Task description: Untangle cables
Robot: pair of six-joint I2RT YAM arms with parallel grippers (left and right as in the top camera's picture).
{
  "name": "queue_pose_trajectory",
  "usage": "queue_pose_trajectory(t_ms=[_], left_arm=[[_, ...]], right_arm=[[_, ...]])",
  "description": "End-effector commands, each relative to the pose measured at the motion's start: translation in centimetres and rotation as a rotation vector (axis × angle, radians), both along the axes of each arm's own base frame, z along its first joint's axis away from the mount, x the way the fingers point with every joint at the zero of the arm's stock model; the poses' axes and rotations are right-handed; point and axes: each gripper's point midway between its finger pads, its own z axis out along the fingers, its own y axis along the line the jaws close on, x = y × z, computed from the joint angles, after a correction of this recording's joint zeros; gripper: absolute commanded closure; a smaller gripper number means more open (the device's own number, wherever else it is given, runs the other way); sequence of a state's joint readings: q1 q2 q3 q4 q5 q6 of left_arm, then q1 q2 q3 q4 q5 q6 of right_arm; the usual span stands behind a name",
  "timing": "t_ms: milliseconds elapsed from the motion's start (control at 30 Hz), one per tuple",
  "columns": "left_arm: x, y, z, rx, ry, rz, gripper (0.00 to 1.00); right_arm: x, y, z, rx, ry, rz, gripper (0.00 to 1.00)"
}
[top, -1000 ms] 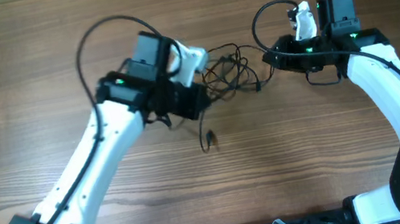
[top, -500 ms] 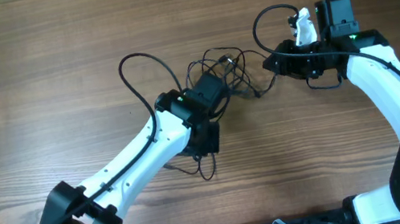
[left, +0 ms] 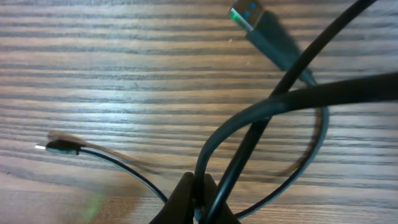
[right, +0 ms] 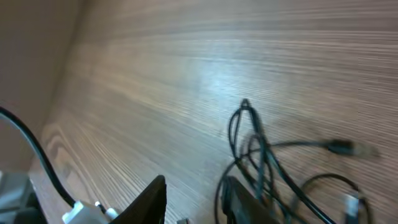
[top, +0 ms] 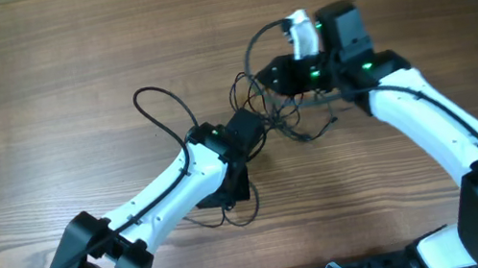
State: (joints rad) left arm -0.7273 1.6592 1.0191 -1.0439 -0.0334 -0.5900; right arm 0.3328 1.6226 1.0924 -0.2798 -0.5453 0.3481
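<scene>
**A:** From overhead, where are the cables (top: 293,117)?

**B:** They lie in a loose tangle on the wooden table (top: 34,71), near its middle and between the two arms. The left gripper (top: 252,124) reaches in from the lower left and meets the tangle's left edge. The right gripper (top: 266,76) sits just above the tangle's top. More thin cord loops beside the left arm, lower down.

**A:** Can you tell from there how wide either tool stands?

**B:** No, the arms hide the tips.

**A:** And the left wrist view?

**B:** The left gripper (left: 196,190) is closed tight, its tips pinching a strand at the bottom edge. The cables (left: 261,109) rise from the pinch in a loop and cross over each other. A USB plug (left: 249,14) lies on the wood at the top and a small plug (left: 59,147) at the left.

**A:** The right wrist view?

**B:** The right gripper (right: 193,196) stands partly open, with bare wood showing between its fingers (right: 152,199). The cables (right: 258,149) bunch just beside the right-hand finger. One strand curves along that finger's inner side, and I cannot tell whether it touches. Nothing is clamped.
</scene>
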Motion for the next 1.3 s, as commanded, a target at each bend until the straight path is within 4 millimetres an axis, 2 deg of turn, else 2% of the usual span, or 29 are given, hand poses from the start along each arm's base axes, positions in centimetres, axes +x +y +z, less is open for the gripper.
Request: queue_pose_trajectory(t_ms=[0, 100, 167, 300, 367, 433, 467, 567, 733, 833, 900, 933, 1033, 1133, 1167, 1233, 1267], left_arm=[[-0.7, 0.9, -0.8, 0.043, 0.017, 0.019, 0.95], [-0.6, 0.8, -0.8, 0.038, 0.011, 0.018, 0.95], [-0.3, 0.5, -0.9, 0.027, 0.000, 0.018, 0.95], [0.2, 0.1, -0.9, 0.010, -0.019, 0.019, 0.95], [0.2, 0.1, -0.9, 0.010, -0.019, 0.019, 0.95], [0.2, 0.1, -0.9, 0.010, -0.019, 0.019, 0.95], [0.2, 0.1, -0.9, 0.010, -0.019, 0.019, 0.95], [0.2, 0.1, -0.9, 0.010, -0.019, 0.019, 0.95], [0.2, 0.1, -0.9, 0.010, -0.019, 0.019, 0.95], [0.2, 0.1, -0.9, 0.010, -0.019, 0.019, 0.95], [0.3, 0.0, -1.0, 0.004, -0.025, 0.019, 0.95], [0.5, -0.2, -1.0, -0.003, -0.033, 0.019, 0.95], [1.1, -0.7, -1.0, -0.023, -0.055, 0.019, 0.95], [1.9, -0.8, -1.0, -0.021, -0.094, 0.010, 0.95], [2.3, -0.5, -1.0, -0.003, -0.115, 0.008, 0.96], [3.3, -0.3, -0.9, 0.015, -0.167, 0.006, 0.96], [3.9, -0.5, -0.8, 0.012, -0.193, -0.001, 0.96]], right_arm=[[0.1, 0.6, -4.0, -0.094, 0.060, -0.048, 0.68], [-0.3, 1.0, -6.7, -0.124, 0.125, -0.045, 0.68], [-0.4, 0.9, -7.2, -0.129, 0.135, -0.044, 0.67], [-0.4, 1.1, -7.0, -0.120, 0.136, -0.036, 0.66], [-0.6, 2.0, -5.3, -0.064, 0.118, 0.004, 0.60], [-0.3, 2.1, -3.0, -0.052, 0.049, 0.023, 0.56], [-0.1, 1.8, -2.6, -0.068, 0.030, 0.007, 0.55], [0.6, 0.3, -3.2, -0.144, 0.014, -0.063, 0.53], [0.8, -1.0, -4.5, -0.216, 0.028, -0.112, 0.52], [0.0, -1.7, -5.6, -0.258, 0.076, -0.119, 0.52], [-0.6, -1.9, -6.7, -0.277, 0.117, -0.115, 0.53], [-0.7, -1.9, -7.1, -0.278, 0.134, -0.119, 0.57], [-0.9, -1.2, -7.6, -0.254, 0.152, -0.093, 0.83], [-0.5, 0.3, -6.0, -0.170, 0.117, -0.050, 0.96], [-0.3, 0.5, -4.9, -0.150, 0.094, -0.046, 0.96], [-0.1, 1.2, -1.6, -0.091, 0.034, -0.025, 0.96], [0.0, 1.6, 1.1, -0.045, -0.019, -0.010, 0.96]])
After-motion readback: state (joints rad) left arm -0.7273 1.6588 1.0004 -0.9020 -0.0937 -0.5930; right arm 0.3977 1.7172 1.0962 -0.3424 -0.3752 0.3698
